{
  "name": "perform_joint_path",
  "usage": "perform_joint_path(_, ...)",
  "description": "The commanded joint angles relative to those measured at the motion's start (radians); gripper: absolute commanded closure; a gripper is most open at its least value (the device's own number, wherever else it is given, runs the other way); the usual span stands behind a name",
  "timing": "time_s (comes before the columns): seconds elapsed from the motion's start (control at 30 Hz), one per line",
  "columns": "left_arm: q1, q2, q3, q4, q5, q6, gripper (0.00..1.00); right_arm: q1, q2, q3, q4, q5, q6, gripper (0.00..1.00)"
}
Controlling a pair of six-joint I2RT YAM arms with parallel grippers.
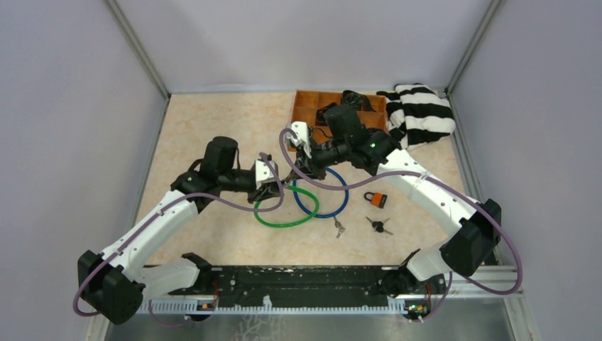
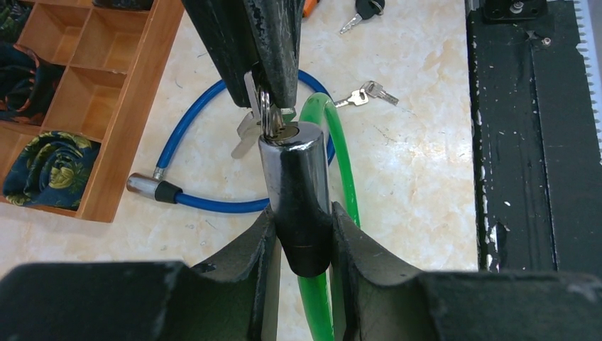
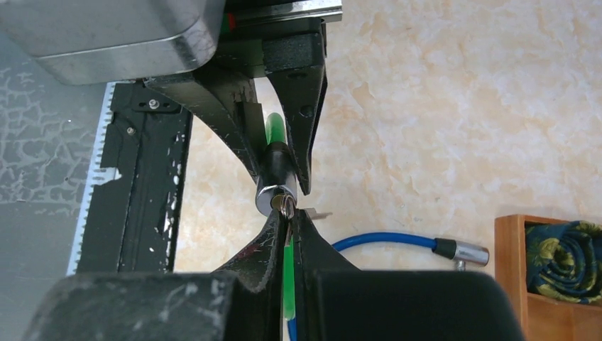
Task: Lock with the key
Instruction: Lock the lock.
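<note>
Left gripper (image 2: 304, 231) clamped on lock barrel (image 2: 297, 177) of green cable (image 2: 342, 163), mid table (image 1: 206, 128). Right gripper (image 3: 287, 220) pinched narrow on key (image 2: 264, 117), key tip at barrel's end face. Blue cable (image 2: 213, 204) lies just behind. Spare keys (image 2: 365, 94) nearby.

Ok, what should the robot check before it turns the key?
1. The left fingers clamp the lock barrel: ok.
2. The right fingers pinch the key: ok.
3. The key tip sits in the keyhole: ok.
4. The key is pushed fully in: cannot tell.
5. The green cable end is plugged into the barrel: cannot tell.
</note>
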State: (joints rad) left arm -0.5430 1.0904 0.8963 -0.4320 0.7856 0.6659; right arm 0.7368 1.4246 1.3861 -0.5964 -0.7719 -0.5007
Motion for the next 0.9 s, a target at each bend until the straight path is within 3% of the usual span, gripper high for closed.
perform_joint_path(0.0, 0.0, -0.018, -0.024, -0.01, -0.025, -0.001, 1.0, 0.006, 0.009, 0.066, -0.029, 0.045, 0.104, 1.0)
perform_joint_path(0.23, 0.0, -0.021, -0.033, 0.017, -0.08, -0.022, 1.0, -0.003, 0.012, 0.06, -0.013, 0.085, 0.227, 1.0)
perform_joint_path(0.87, 0.0, -0.036, -0.043, 0.017, -0.126, -0.022, 1.0, -0.053, 0.031, 0.117, -0.096, 0.07, 0.199, 1.0)
